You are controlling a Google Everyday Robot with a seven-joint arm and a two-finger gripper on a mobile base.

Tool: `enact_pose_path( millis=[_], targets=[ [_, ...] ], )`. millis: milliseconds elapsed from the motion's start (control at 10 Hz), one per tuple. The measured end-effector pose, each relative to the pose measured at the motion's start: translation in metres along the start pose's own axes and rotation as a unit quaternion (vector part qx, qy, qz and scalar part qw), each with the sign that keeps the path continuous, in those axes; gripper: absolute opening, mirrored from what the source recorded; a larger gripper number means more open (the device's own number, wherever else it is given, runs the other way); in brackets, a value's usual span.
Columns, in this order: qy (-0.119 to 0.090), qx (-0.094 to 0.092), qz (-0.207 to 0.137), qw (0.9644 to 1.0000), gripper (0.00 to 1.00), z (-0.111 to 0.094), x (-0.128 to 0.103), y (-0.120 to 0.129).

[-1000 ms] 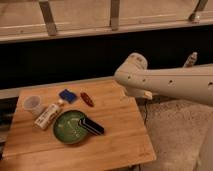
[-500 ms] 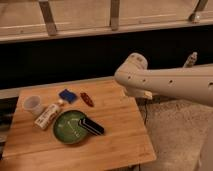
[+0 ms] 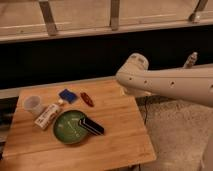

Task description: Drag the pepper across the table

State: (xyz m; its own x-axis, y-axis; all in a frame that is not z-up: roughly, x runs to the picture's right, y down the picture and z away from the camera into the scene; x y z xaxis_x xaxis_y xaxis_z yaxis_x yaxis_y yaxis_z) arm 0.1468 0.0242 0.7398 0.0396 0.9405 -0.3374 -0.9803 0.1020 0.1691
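Pepper (image 3: 87, 99) lies at far middle of table (image 3: 120, 137), bare wood to its right for dragging; hand (image 3: 191, 59) upper right, well apart, grip state can't tell.

Dim warm light, claw (image 3: 191, 59) upper right

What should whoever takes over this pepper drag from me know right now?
Gripper: not in view. Only the white arm shows, raised above the table's right edge.
Pepper: lies at the table's far middle, just right of the blue block and beyond the green plate. Nothing touches it.
Done: no contact with the pepper yet.
Left: bring the gripper down to the pepper, then drag it, probably toward the bare wood on the right.
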Motion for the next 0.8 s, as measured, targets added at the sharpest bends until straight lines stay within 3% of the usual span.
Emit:
enact_pose_path(
  millis=[200,400,700,800],
  targets=[
    [-0.025,-0.023,-0.025,0.9991,0.8,-0.002,-0.013,0.016],
    [-0.044,-0.064,-0.054,0.9955,0.8,-0.005,-0.028,0.048],
    [-0.054,-0.134,-0.084,0.986,0.8,-0.005,-0.039,0.088],
    [-0.055,-0.149,-0.096,0.9826,0.8,-0.006,-0.041,0.102]
  ],
)
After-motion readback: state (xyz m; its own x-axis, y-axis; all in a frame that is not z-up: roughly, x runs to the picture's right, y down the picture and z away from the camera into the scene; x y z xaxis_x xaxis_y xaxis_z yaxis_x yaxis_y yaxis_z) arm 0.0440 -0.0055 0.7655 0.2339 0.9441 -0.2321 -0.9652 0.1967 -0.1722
